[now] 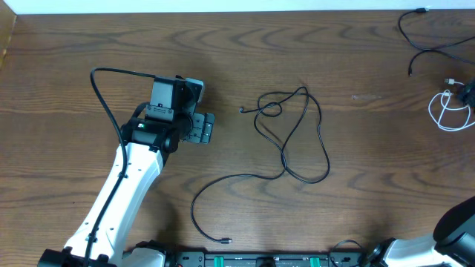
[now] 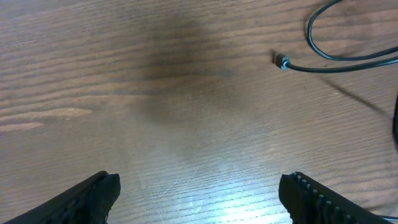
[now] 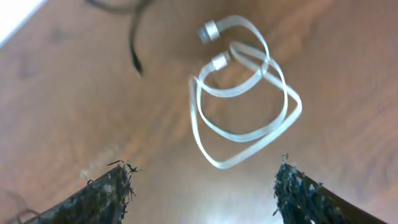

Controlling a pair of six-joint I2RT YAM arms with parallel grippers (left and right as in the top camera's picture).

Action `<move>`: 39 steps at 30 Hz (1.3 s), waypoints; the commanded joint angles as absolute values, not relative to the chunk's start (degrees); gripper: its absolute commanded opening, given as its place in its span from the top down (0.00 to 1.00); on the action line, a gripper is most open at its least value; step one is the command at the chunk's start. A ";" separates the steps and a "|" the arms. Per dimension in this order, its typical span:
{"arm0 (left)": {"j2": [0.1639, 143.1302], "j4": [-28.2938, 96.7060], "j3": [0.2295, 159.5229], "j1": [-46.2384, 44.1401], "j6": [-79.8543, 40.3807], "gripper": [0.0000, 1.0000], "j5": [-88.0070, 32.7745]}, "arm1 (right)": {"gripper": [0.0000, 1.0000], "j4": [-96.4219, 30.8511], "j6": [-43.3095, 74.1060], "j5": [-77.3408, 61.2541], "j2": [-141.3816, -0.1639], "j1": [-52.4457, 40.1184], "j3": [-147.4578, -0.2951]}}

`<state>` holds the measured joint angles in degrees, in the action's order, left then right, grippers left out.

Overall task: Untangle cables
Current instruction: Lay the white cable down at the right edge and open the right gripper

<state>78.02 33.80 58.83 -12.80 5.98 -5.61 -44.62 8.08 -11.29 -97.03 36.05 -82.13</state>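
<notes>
Pincers both gape empty: left pincer (image 2: pixel 199 200) over the brown wooden counter (image 2: pixel 155 93), beside the long looped thin black cable (image 1: pixel 297 133) lying mid-counter; right pincer (image 3: pixel 202 193) above the coiled flat white cable (image 3: pixel 249 106) near the counter's right edge.

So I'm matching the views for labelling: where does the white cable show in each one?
Overhead: white cable looped at the far right edge, mid-height.
Left wrist: not in it.
Right wrist: coiled at the centre.
Shared landmark: the black plug end beside it, in overhead and right wrist.
</notes>
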 commanded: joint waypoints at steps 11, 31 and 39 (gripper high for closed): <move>78.24 33.85 59.35 -12.58 5.67 0.13 -4.89 | 0.27 -41.21 8.73 -1.52 -97.51 35.92 -68.40; 78.24 33.85 59.35 -12.58 5.67 0.13 -4.89 | 0.27 -17.30 8.71 3.05 -97.51 35.94 -49.95; 78.24 33.85 59.35 -12.56 5.67 0.13 -4.89 | 0.29 -11.35 8.71 3.07 -97.73 35.97 -47.05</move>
<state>78.02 33.82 58.83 -12.80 5.98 -5.61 -12.69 8.51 2.37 -97.12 36.05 -48.21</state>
